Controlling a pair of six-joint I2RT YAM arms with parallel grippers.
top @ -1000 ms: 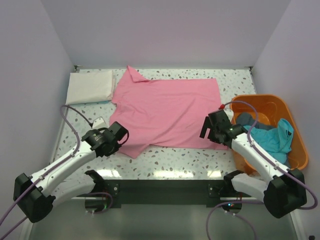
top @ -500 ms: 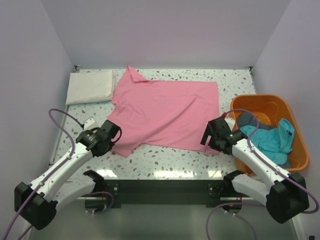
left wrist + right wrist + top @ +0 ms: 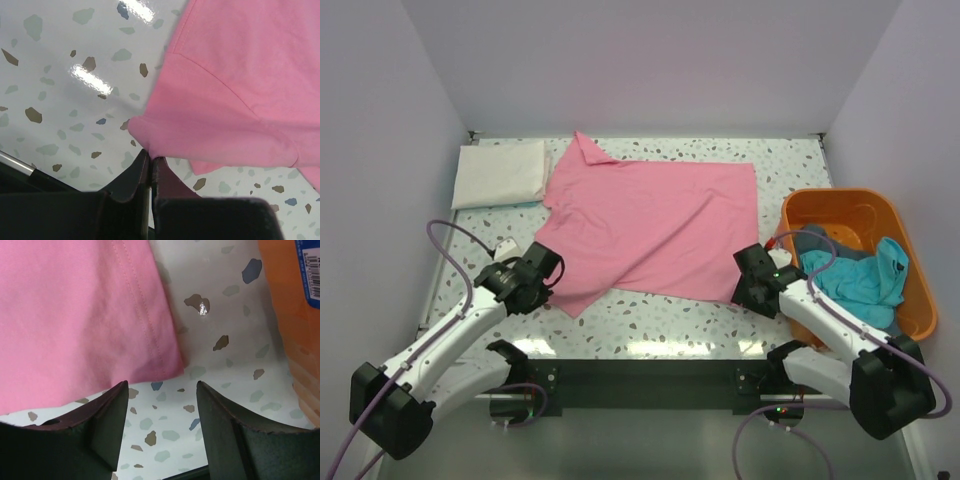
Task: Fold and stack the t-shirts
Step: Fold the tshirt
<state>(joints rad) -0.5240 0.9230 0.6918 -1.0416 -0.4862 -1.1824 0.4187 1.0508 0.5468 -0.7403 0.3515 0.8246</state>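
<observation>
Pinching pink t-shirt (image 3: 240, 90) edge, left gripper (image 3: 151, 159) clamped, right gripper (image 3: 161, 387) gaping, empty, above hem corner

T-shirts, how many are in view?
4: pink shirt spread mid-table, white shirt folded far left, teal shirt and grey shirt in the orange basket; others may hide beneath.

Lab booth, blank walls (image 3: 650, 60), terrazzo table (image 3: 660, 320)

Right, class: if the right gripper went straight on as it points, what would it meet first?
Probably the hem corner of the pink t-shirt, just ahead of the open right gripper; depth is unclear, so perhaps the table first.
</observation>
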